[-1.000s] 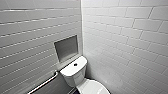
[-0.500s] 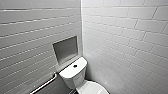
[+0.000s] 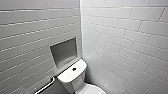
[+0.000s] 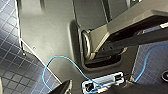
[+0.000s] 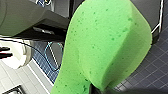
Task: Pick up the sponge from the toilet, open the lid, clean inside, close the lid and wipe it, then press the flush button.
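Note:
The white toilet (image 3: 72, 78) stands in the corner of two tiled walls, low in the head view. Its rounded tank faces me, and a slice of the bowl end shows at the frame's bottom edge. The small dark flush button (image 3: 74, 69) sits in the middle of the tank top. In the right wrist view the bright green sponge (image 5: 105, 47) hangs close to the camera above the dark floor tiles. My right gripper (image 5: 100, 88) is shut on the sponge at its lower end. My left gripper is open with nothing in it.
A square recessed niche (image 3: 63, 51) is set into the left wall above the tank. A metal grab bar (image 3: 46, 86) runs along that wall beside the toilet. A blue cable (image 4: 62, 60) lies over my base above dark blue floor tiles (image 4: 12, 67).

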You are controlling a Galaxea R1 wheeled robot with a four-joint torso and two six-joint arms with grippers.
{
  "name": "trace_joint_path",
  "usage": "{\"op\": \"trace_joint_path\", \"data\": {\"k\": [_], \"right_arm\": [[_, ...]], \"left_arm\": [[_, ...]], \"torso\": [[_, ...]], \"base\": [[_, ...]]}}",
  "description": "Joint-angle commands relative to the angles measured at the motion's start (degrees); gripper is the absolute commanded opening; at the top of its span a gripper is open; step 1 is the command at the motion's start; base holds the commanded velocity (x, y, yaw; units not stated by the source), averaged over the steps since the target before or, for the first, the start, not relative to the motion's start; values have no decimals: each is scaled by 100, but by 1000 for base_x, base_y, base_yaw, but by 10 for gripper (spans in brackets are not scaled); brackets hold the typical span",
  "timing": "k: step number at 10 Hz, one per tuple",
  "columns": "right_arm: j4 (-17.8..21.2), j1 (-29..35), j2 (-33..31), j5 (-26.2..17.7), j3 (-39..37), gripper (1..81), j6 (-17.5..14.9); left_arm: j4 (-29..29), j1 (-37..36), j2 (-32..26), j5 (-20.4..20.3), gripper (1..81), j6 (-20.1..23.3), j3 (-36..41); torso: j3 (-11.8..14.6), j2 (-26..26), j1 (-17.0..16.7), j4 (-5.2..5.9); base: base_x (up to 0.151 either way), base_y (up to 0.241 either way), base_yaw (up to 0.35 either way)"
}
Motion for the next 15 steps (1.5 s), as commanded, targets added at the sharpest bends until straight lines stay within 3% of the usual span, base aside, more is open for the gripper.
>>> {"op": "trace_joint_path", "data": {"k": [1, 5, 8, 11, 15], "right_arm": [[37, 46, -97, -426, 51, 10, -39], [81, 46, -158, -426, -107, 10, -4], [63, -59, -579, -348, 391, 10, 23], [72, -174, -1081, -74, 1192, 10, 23], [72, -200, -1275, -32, 1439, 10, 23]], "left_arm": [[-32, -119, 10, 339, 811, -11, 18], [-33, -128, 1, 339, 811, -11, 18], [-33, -119, -104, 339, 811, -20, 244], [-41, -136, -849, 339, 811, -29, 1491], [-41, -277, -2378, 330, 811, -230, 3590]], "torso": [[0, 0, 0, 0], [0, 2, 0, 0], [0, 7, 5, 0], [0, 7, 2, 0], [0, 7, 2, 0]], "base": [[116, 0, 0], [86, 0, 0], [0, 0, 0], [0, 0, 0], [0, 0, 0]]}}
